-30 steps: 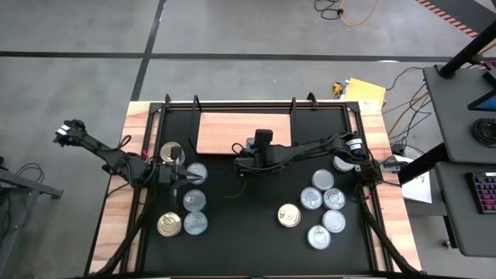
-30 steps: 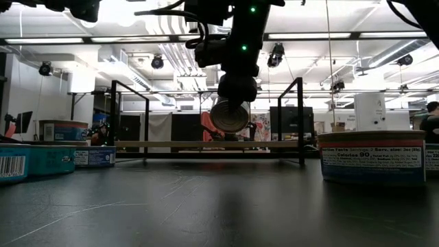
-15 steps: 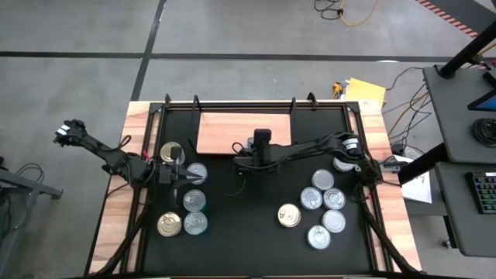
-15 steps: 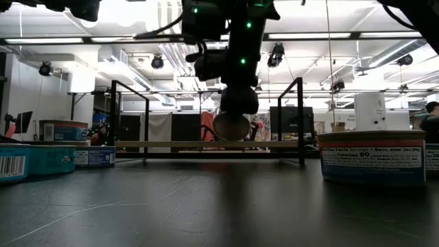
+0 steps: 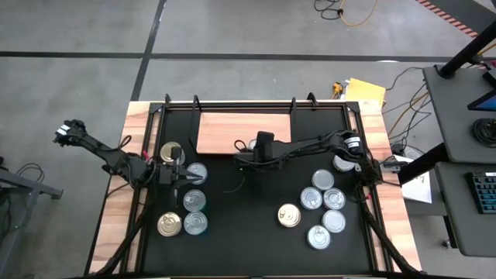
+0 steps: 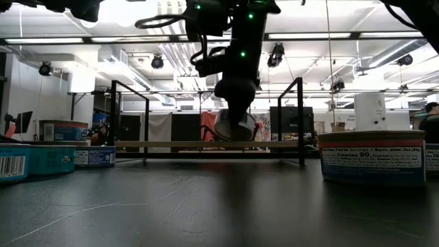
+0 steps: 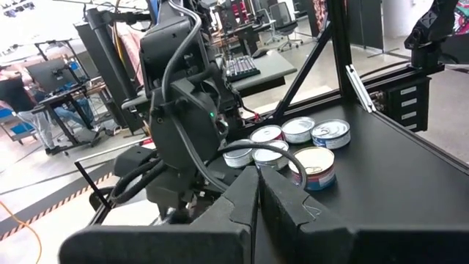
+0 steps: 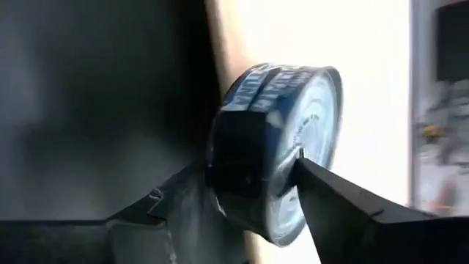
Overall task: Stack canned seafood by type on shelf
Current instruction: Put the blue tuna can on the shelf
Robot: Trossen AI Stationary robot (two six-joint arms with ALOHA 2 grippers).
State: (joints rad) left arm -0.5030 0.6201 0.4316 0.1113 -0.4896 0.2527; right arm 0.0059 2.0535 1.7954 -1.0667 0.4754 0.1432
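The shelf (image 5: 225,128) is a light-brown board at the table's far middle. My right gripper (image 5: 249,147) hangs over its near edge, shut on a blue-labelled, silver-topped can (image 8: 282,147), which the low view shows as a tilted can (image 6: 233,127) just above the board. My left gripper (image 5: 186,180) is shut and empty, level above the left group of cans (image 5: 194,201), its fingers together (image 7: 258,192). Those cans, two of them gold-topped (image 5: 171,151), stand on the black table. Several more cans (image 5: 324,201) stand at the right. My right gripper pinches the can between its two fingers, one fingertip (image 8: 311,172) on the silver flat face (image 8: 319,125), the other on the opposite side (image 8: 234,165). The fingers slant down from the near side. The can is tilted; whether it touches the shelf, I cannot tell.
A black frame rail (image 5: 256,106) runs along the table's far side behind the shelf. A cable (image 5: 236,186) loops in the air beside my right arm. Bare black table (image 5: 248,232) lies between the two groups of cans.
My right gripper has rolled and sunk a little toward the shelf. The can has come down with it and tipped, its round face turning away from the table's near edge toward level.
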